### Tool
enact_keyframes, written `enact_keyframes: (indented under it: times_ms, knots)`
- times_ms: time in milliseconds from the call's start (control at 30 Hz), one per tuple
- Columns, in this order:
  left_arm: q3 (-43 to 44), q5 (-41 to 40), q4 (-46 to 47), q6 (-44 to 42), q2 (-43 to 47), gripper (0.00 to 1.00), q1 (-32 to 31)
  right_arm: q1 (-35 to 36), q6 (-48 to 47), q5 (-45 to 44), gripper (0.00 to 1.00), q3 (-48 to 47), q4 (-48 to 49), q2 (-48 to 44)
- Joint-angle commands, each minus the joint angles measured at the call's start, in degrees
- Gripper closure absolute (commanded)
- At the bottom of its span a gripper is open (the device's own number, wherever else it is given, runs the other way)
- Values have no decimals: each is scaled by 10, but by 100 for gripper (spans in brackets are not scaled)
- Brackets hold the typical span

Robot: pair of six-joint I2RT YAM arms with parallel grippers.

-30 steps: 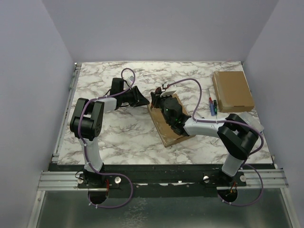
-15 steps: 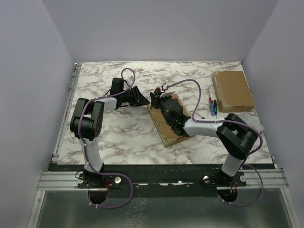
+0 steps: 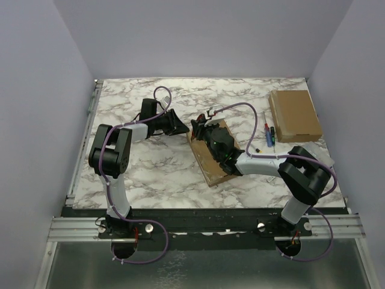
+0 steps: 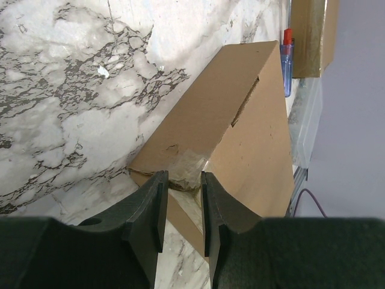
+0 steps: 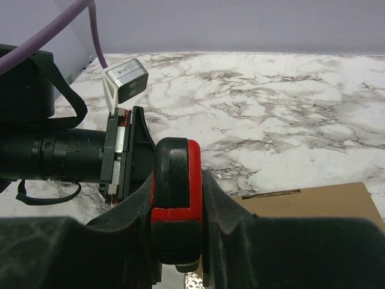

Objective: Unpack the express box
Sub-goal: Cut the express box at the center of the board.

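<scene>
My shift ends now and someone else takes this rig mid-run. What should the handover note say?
Left gripper: shut on the taped corner of the express box, steadying it on the table.
Right gripper: shut on a red-and-black tool, held at the same end of the box.
A second box and screwdrivers lie at the far right.
Done: box held, tool in hand.
Left: box looks sealed; cut the tape, open it, empty it.

White arms (image 3: 118, 195), black left pincer (image 4: 181, 176) (purple cables (image 3: 240, 104))
</scene>
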State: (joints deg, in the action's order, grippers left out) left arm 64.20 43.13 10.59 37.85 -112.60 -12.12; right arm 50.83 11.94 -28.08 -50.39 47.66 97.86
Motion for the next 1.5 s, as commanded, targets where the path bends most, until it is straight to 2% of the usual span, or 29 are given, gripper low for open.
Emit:
enact_keyframes:
  times_ms: [0,500,867,1200,1467]
  knots:
    - [0,-49,-37,-29,-26,68,-1,10,-9,2,100,10,-17,2]
    - [6,-99,-67,-40,-27,68,-6,40,-74,-35,100,17,-42,15]
    - [10,-131,-86,-45,-28,68,-7,54,-48,-37,100,63,-74,-35]
    - [12,-162,-92,-42,-31,67,-8,87,-40,-84,100,80,-120,-66]
    - [15,-173,-98,-52,-32,67,-14,91,-5,-89,100,52,-224,-83]
